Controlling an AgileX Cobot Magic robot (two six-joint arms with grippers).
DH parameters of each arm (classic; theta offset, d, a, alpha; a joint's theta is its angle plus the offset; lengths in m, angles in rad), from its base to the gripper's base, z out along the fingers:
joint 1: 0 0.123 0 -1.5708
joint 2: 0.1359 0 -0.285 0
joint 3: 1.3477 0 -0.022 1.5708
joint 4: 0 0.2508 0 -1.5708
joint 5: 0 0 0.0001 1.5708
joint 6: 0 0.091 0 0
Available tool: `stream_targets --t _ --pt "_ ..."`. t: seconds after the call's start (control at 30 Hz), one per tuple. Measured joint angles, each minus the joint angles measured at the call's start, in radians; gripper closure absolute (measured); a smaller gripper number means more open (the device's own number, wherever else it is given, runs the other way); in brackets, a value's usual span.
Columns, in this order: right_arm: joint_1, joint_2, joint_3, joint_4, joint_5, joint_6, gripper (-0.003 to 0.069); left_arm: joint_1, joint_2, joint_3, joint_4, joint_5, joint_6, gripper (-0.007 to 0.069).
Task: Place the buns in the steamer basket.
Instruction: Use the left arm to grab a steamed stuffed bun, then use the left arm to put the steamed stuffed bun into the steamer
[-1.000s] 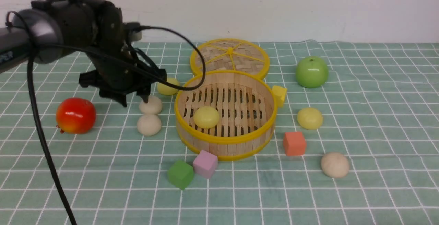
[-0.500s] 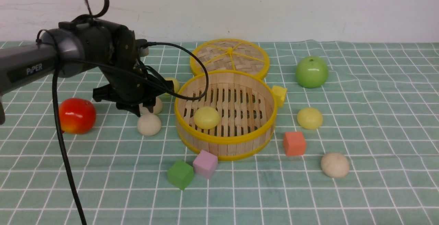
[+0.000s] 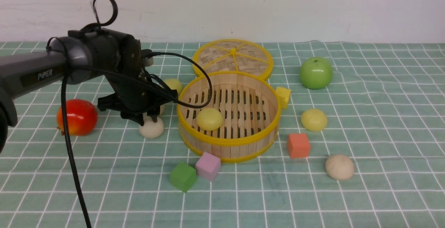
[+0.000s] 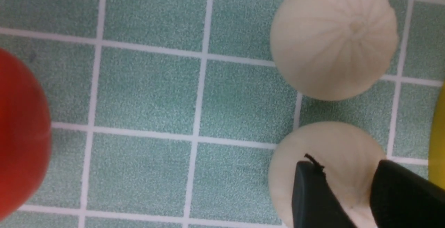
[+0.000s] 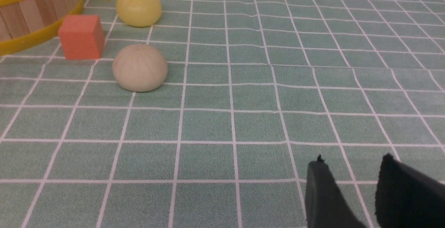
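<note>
The steamer basket (image 3: 227, 141) stands mid-table with one pale yellow bun (image 3: 209, 119) inside. Two beige buns lie just left of it: one (image 3: 151, 129) shows plainly, the other (image 3: 161, 109) is mostly hidden behind my left gripper (image 3: 146, 116). In the left wrist view my left gripper (image 4: 346, 163) is open, low over one beige bun (image 4: 323, 144); the other bun (image 4: 333, 37) lies beside it. More buns: yellow (image 3: 172, 84), yellow (image 3: 314, 119), beige (image 3: 339, 167). My right gripper (image 5: 351, 160) is open and empty above the cloth, well away from the beige bun (image 5: 140, 67).
A red fruit (image 3: 76, 116) lies left of the left gripper. The woven lid (image 3: 233, 57) lies behind the basket, a green apple (image 3: 316, 72) at back right. Cubes: yellow (image 3: 283, 96), orange (image 3: 298, 145), pink (image 3: 208, 165), green (image 3: 183, 176). A cable hangs from the left arm.
My left gripper has come down and a little to the right, onto the pair of beige buns. The buns and the basket have not moved.
</note>
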State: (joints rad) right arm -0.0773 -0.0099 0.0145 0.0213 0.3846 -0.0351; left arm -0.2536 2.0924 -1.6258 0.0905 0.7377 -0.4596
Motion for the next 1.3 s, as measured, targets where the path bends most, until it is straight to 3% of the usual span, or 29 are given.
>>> stream_targets --t 0.53,0.83,1.3 --pt "0.000 0.000 0.000 0.000 0.000 0.000 0.0421 0.000 0.004 0.000 0.000 -0.004 0.000 0.0420" --pt "0.000 0.000 0.000 0.000 0.000 0.000 0.0421 0.000 0.004 0.000 -0.024 0.015 0.024 0.0637" --pt "0.000 0.000 0.000 0.000 0.000 0.000 0.0421 0.000 -0.051 -0.004 -0.027 0.045 0.049 0.0638"
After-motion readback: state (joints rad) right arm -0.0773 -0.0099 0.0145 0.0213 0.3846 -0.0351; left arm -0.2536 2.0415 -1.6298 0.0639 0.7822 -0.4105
